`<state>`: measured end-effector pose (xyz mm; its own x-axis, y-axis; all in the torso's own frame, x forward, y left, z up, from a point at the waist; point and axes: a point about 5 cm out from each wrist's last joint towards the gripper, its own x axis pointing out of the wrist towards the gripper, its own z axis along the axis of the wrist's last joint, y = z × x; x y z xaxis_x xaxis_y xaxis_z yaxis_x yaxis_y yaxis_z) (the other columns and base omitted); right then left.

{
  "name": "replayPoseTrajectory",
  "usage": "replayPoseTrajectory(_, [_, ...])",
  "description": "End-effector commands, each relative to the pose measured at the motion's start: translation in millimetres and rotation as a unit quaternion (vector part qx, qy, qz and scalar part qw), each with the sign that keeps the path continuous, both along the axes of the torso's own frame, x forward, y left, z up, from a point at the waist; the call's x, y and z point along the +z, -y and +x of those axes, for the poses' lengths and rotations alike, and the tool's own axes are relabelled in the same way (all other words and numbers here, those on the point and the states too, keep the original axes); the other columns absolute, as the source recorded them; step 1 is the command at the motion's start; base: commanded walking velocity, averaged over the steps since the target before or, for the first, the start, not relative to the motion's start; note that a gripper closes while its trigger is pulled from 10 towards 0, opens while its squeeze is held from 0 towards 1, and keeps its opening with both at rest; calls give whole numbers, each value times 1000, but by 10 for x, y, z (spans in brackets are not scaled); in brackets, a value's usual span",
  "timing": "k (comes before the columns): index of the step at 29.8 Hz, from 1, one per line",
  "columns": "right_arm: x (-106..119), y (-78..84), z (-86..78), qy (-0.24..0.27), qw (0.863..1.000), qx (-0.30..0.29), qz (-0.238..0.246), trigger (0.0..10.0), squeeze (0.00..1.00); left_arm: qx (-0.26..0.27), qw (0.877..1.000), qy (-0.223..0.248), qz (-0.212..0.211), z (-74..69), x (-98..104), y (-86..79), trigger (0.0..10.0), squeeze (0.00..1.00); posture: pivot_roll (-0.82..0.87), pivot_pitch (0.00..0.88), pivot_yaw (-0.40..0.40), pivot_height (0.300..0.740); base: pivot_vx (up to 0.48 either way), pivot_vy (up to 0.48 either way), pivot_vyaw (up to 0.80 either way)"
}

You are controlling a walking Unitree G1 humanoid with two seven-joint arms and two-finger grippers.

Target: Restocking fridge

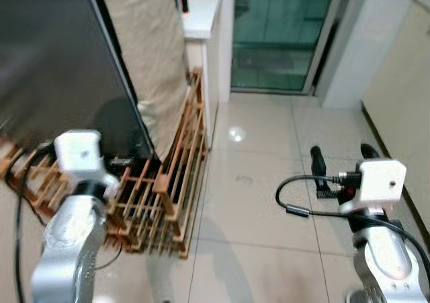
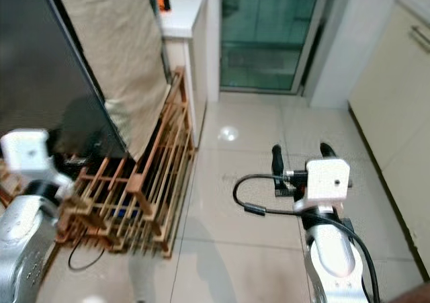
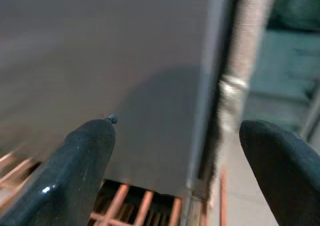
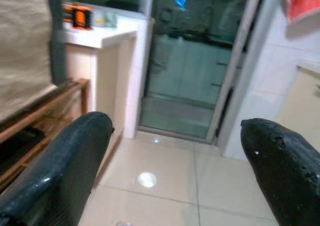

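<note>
pale glossy floor tiles (image 1: 269, 202) run from the robot's feet toward a glass sliding door (image 1: 282, 34) at the back. the landmark is the big dark panel (image 1: 60, 61) to the left, which i take to be the fridge's side or door, though no handle or seam shows.

left of everything, the left hand (image 3: 175, 151) is raised close to that dark panel, its two black fingers (image 3: 75, 161) spread wide with nothing between them; it looks aimed at the panel's edge, likely to find a way to pull it open. just below the panel a wooden slatted rack (image 1: 168, 189) leans, with a dark cable trailing under it. beside the panel's right edge hangs a beige cloth (image 1: 148, 54), probably a dust cover, and behind that stands a white counter (image 1: 201, 14) carrying a small orange item (image 4: 80, 16).

well to the right of the panel, over bare tiles, the right hand (image 2: 300, 156) hovers with its fingers (image 4: 65, 171) also spread and empty, a black cable looping from its wrist.

nothing to restock is held yet, so the task seems barely begun: the fridge has to be opened first.
</note>
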<state>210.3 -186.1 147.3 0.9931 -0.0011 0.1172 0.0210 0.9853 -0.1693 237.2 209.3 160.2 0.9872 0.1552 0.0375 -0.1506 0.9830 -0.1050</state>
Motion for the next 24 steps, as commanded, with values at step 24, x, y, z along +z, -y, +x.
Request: replayPoseTrajectory(24, [-102, 193, 422, 66, 995, -58, 49, 10000, 0, -72, 985, 104, 116, 299, -28, 307, 10000, 0, -127, 14, 3, 740, 0, 0, 0])
